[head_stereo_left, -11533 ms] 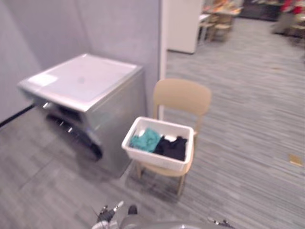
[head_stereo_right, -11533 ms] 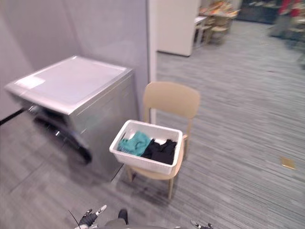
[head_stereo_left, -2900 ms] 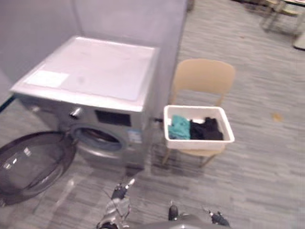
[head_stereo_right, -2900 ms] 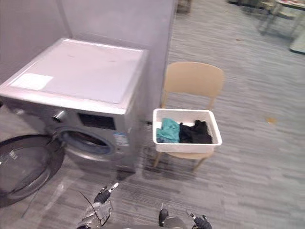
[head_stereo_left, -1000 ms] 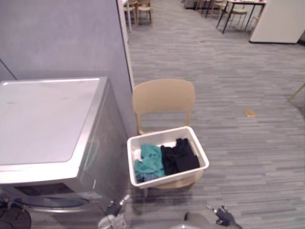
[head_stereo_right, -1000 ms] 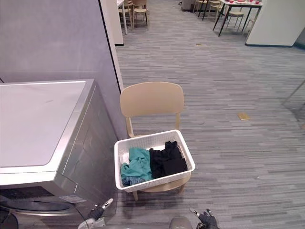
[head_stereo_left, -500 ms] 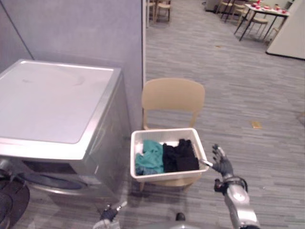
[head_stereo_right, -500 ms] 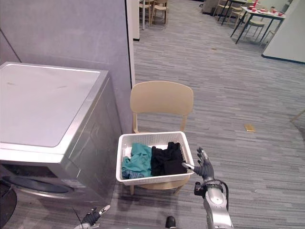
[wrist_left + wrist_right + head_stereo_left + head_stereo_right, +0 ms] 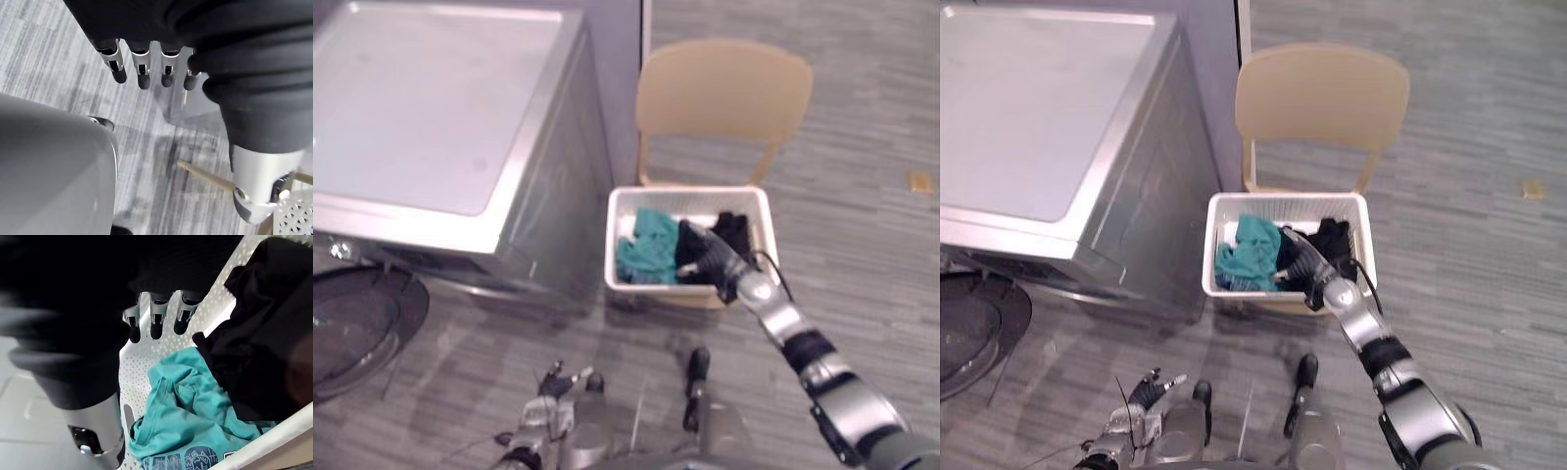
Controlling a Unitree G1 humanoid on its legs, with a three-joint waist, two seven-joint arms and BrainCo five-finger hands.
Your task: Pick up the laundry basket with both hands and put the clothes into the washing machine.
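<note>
Basket (image 9: 1293,200): on chair (image 9: 1322,93) beside washer (image 9: 1038,108), clothes (image 9: 1249,250) inside. Our right hand (image 9: 1301,264): over those clothes, fingers loose, gripping nothing. Our left hand (image 9: 143,73): low, fingers relaxed, empty.

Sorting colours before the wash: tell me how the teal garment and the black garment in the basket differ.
The teal garment lies at the basket's end nearer the washing machine; the black garment at the other end. The teal garment shows a print, the black garment looks plain. Both lie crumpled in the basket.
</note>
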